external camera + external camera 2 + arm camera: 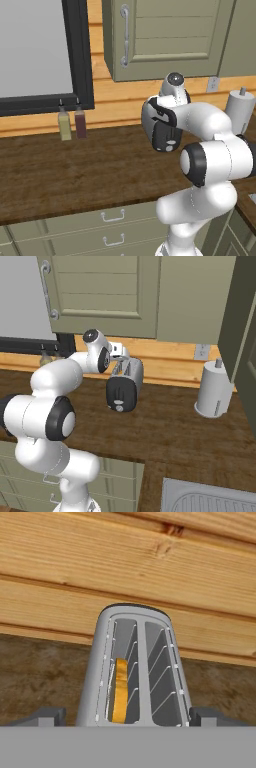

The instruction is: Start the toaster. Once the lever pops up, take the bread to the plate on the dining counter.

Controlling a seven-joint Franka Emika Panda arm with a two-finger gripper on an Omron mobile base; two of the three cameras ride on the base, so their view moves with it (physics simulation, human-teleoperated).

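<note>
**Toaster on wood counter, gripper poised above**

Item: toaster (pixel 137 667), silver-grey, black end panel with knob, standing on the brown wood counter (pixel 60 170) near the plank wall. Contents: bread (pixel 120 689), tan slice upright in the left slot, apparently sunk low. Gripper (pixel 127 716): jaws spread wide, one tip either side of the toaster body, holding nothing. Nearby: pale cylinder (pixel 214 390), two bottles (pixel 72 124).
</note>
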